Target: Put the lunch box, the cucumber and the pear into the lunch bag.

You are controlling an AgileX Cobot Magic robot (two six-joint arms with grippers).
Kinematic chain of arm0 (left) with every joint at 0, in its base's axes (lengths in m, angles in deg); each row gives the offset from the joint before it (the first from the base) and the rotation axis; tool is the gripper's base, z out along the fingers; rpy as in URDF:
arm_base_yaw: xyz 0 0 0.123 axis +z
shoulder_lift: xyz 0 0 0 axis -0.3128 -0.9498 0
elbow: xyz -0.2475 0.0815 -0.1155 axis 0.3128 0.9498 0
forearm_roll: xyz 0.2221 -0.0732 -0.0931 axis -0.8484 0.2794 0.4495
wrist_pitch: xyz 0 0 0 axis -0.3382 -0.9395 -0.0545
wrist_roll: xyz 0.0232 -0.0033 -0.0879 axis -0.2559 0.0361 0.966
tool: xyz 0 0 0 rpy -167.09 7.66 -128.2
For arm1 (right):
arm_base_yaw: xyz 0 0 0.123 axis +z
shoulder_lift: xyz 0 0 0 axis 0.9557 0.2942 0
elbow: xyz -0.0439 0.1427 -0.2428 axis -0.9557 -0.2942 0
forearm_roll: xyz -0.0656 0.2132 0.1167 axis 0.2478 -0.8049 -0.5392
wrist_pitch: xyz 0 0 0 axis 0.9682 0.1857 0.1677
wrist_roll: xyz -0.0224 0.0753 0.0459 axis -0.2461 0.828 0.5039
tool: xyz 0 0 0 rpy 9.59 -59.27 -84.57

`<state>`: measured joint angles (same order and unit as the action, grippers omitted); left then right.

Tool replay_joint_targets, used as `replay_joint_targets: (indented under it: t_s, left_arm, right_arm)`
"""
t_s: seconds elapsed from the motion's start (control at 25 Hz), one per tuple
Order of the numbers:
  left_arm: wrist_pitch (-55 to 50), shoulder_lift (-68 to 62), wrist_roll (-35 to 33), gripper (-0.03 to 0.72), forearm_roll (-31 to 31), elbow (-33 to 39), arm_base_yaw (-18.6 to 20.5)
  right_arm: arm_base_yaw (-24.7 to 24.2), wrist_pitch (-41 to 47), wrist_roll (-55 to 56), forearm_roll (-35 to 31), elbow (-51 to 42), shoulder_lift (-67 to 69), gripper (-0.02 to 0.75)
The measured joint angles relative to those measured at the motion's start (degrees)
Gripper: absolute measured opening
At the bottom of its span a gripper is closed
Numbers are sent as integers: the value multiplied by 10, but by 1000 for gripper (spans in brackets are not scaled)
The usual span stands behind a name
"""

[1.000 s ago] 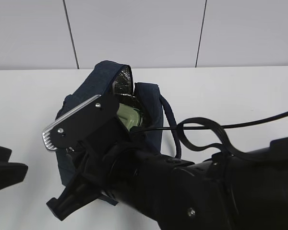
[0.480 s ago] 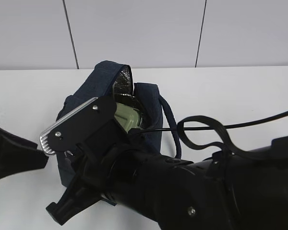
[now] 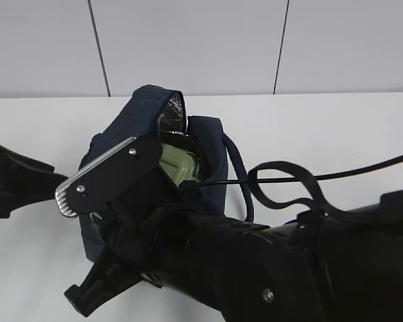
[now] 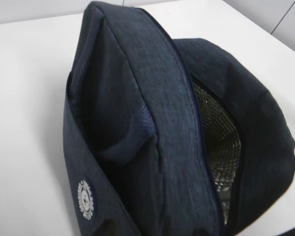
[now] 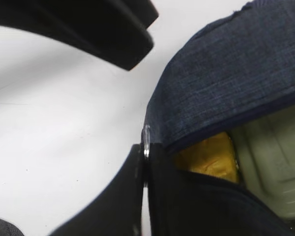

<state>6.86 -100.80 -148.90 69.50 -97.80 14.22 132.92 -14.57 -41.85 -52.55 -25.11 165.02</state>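
Right gripper [image 5: 145,162] has its jaws pinched tight on the metal zipper ring of the lunch bag [image 3: 208,144], probably to zip it. Pear [image 5: 209,157] and lunch box [image 5: 273,157] sit inside on the tabletop [image 3: 336,127]; left jaws half-open, holding nothing visible.

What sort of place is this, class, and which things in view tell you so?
Probably a robot test bench in a lab, not a kitchen: a bare white table, plain panelled wall, and black robot arms working over a lunch bag.
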Motion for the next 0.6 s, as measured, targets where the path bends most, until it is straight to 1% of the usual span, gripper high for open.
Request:
replay_joint_targets:
  t_s: [0.24,0.36,0.6]
  left_arm:
    - [0,-53,-1,290,3,-43,0]
    - [-21,-77,-2,291,2,-56,0]
    - [-50,-92,-4,291,6,-61,1]
  right_arm:
    - [0,0,0,0,0,0,0]
    - [0,0,0,0,0,0,0]
    - [0,1,0,-2,0,0,0]
